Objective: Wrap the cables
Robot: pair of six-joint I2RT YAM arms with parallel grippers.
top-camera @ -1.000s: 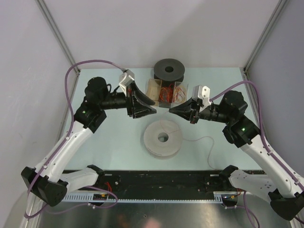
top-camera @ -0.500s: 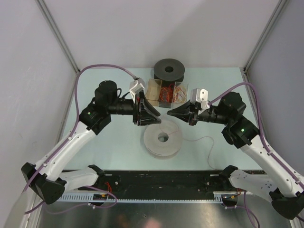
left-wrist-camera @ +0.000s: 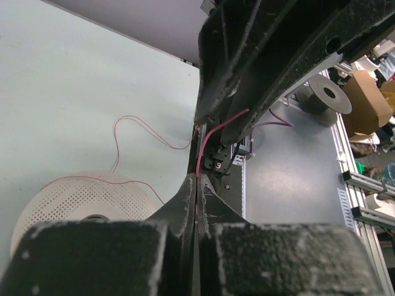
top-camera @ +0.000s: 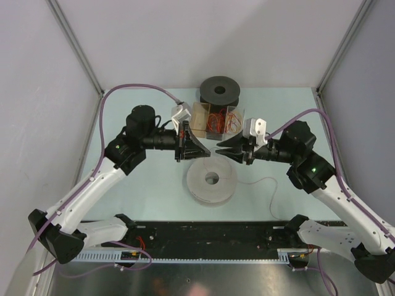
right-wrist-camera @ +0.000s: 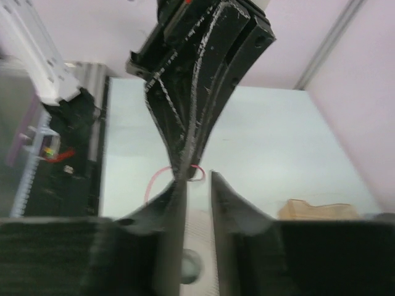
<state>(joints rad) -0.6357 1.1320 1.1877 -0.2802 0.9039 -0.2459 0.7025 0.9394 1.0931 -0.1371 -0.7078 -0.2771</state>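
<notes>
A robotics lab test cell, seen from above. A pale green tabletop (top-camera: 154,191) is boxed in by plain grey panels (top-camera: 185,43) held in aluminium posts (top-camera: 74,44). Two white and black robot arms (top-camera: 92,185) are bolted at its near edge, beside a black rail (top-camera: 216,234) and a slotted white cable duct (top-camera: 111,254). Past that edge, the left wrist view shows a metal bench (left-wrist-camera: 290,179), extrusion framing (left-wrist-camera: 370,216) and a cardboard box (left-wrist-camera: 364,102).

Black spool (top-camera: 219,91) just behind clear box (top-camera: 216,121); white spool (top-camera: 212,179) mid-table; black rail (top-camera: 210,235) near edge.
</notes>
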